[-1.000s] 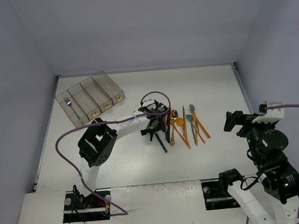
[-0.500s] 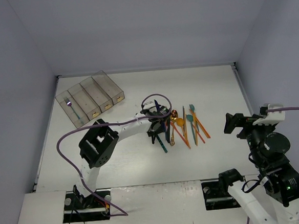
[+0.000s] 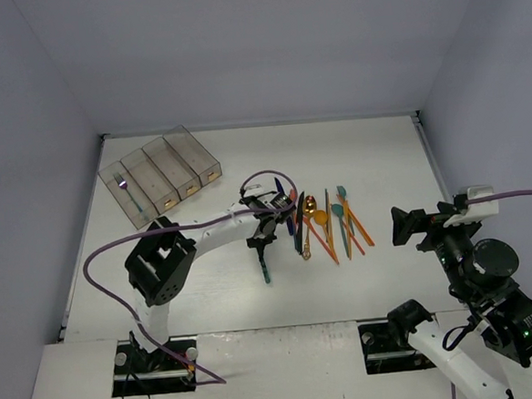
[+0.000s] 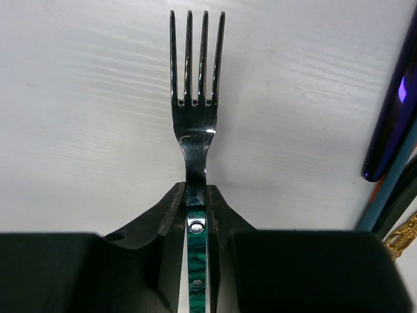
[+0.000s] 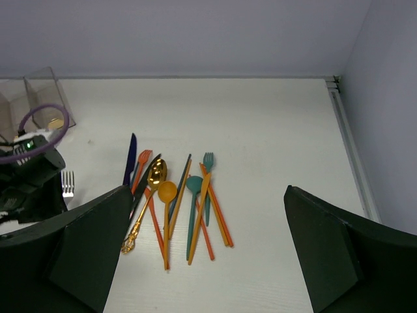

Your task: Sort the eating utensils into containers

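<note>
My left gripper [image 3: 266, 232] [image 4: 196, 203] is shut on the green marbled handle of a dark metal fork [image 4: 195, 98], just behind the neck. The tines [image 5: 67, 184] point away from the wrist over the white table. The handle [image 3: 265, 268] sticks out toward the near edge. To its right lies the pile of eating utensils [image 3: 327, 223] [image 5: 176, 202]: orange, teal, dark blue, black and gold pieces. The containers [image 3: 159, 175], clear bins in a row, stand at the back left; one fork [image 3: 125, 187] lies in the leftmost bin. My right gripper [image 5: 208, 248] [image 3: 412, 227] is open above the table, right of the pile.
A dark blue knife [image 4: 391, 117] and a gold handle [image 4: 405, 236] lie close on the right of the held fork. The left arm's purple cable [image 3: 269, 176] loops over the wrist. Walls close the table at the back and both sides.
The left gripper has shut on the green-handled fork and moved left with it, away from the pile. The right gripper has shifted slightly and stays open.
</note>
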Available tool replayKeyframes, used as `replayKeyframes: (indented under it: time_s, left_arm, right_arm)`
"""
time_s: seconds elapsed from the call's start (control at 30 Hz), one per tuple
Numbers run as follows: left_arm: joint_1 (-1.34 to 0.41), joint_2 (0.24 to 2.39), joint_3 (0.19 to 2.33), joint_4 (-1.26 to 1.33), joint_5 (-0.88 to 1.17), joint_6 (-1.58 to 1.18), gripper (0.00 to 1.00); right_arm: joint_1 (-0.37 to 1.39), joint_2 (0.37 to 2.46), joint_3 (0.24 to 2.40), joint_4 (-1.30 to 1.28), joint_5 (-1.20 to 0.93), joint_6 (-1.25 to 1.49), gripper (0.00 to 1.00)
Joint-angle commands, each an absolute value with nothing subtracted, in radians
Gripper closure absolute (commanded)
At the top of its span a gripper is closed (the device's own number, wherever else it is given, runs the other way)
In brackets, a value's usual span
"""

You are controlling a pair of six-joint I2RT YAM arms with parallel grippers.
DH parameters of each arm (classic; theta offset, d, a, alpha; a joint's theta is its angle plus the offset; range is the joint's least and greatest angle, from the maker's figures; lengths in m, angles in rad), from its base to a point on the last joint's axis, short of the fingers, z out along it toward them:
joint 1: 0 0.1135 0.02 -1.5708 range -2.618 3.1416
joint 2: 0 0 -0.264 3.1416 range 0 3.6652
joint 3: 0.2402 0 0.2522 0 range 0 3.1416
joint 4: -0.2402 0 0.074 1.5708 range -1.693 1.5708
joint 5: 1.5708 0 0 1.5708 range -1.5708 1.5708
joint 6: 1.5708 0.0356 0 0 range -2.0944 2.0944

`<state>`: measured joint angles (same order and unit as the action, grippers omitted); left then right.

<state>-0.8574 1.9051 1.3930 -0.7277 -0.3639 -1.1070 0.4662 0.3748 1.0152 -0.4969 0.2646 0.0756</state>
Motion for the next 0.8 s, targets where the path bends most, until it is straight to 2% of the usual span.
replayKeyframes:
  time_s: [0.0,0.23,0.37,0.53,0.77]
  left_arm:
    - [-0.719,1.686,1.424,-0.827,-0.462,-0.975,1.00]
    - [-0.415,1.519,1.481,-0.848,-0.402,-0.756,1.00]
    - [-0.218,1.523,1.557,-0.854,-0.325,-0.639,1.00]
    - [-0.050,1.618,1.675,-0.847,-0.286,-0.542,1.00]
    - [0.122,1.869,1.875,-0.845,-0.205,-0.471,1.00]
  right_arm:
    - [0.546,0.399,1.037,-0.440,0.318,0.056,0.00]
    - [0.560,0.506,1.028,-0.440,0.298,0.086,0.00]
    - [0.559,0.601,1.047,-0.440,0.309,0.081,0.00]
    - [0.558,0.683,1.052,-0.434,0.318,0.078,0.00]
    - [0.558,0.774,1.055,-0.433,0.321,0.096,0.00]
